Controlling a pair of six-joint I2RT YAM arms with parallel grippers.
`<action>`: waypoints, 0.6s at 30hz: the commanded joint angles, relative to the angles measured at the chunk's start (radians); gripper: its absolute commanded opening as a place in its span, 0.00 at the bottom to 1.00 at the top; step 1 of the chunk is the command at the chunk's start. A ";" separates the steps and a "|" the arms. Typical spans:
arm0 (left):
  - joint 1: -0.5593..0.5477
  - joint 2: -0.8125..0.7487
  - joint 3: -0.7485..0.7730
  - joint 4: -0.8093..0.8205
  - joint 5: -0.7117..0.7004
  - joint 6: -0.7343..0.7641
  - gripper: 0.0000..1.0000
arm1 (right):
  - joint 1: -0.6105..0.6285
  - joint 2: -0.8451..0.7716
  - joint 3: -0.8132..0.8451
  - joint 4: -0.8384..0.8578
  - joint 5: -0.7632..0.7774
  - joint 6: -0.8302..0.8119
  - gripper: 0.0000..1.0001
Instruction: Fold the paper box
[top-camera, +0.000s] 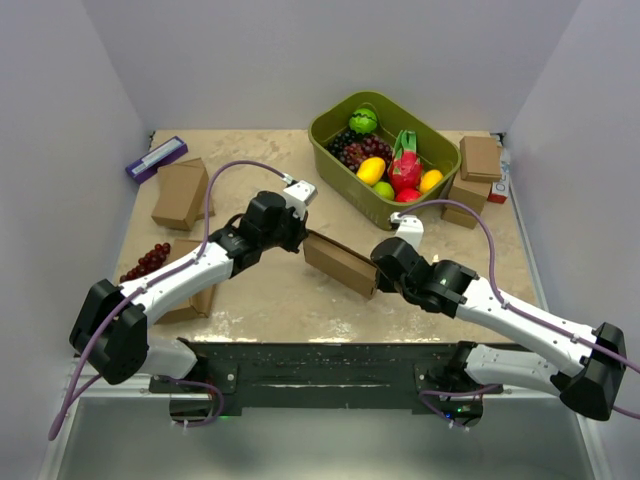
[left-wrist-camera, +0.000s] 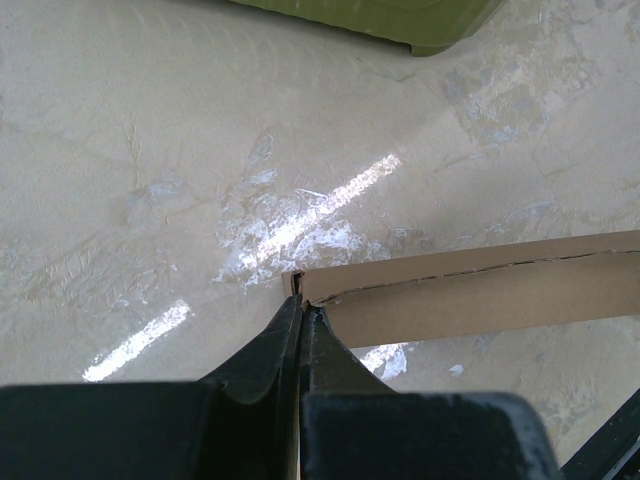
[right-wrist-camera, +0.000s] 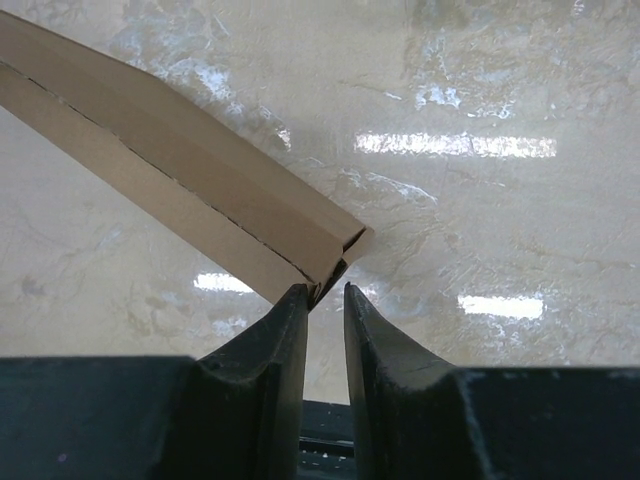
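The paper box (top-camera: 340, 264) is a folded brown cardboard piece held tilted above the middle of the table, between the two arms. My left gripper (top-camera: 302, 240) is at its left end. In the left wrist view that gripper (left-wrist-camera: 302, 305) is shut on the corner of the paper box (left-wrist-camera: 480, 295), with a thin cardboard edge pinched between the fingers. My right gripper (top-camera: 378, 266) is at the box's right end. In the right wrist view its jaws (right-wrist-camera: 327, 288) stand slightly apart with nothing between them. There the lower corner of the paper box (right-wrist-camera: 200, 190) touches the tip of the left finger (right-wrist-camera: 290, 330).
An olive-green tub (top-camera: 327, 140) of toy fruit stands at the back, its edge also in the left wrist view (left-wrist-camera: 400, 20). Small cardboard boxes lie at the left (top-camera: 180, 193) and back right (top-camera: 480, 158). Grapes (top-camera: 148, 262) and a purple pack (top-camera: 155, 158) lie at the left.
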 joint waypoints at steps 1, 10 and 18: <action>-0.010 0.028 -0.002 -0.096 0.037 0.014 0.00 | 0.005 -0.004 0.031 0.026 0.055 0.025 0.25; -0.010 0.025 -0.003 -0.098 0.040 0.014 0.00 | 0.005 -0.010 0.040 0.029 0.080 0.033 0.25; -0.012 0.024 -0.002 -0.099 0.043 0.014 0.00 | 0.005 -0.005 0.038 0.040 0.085 0.033 0.21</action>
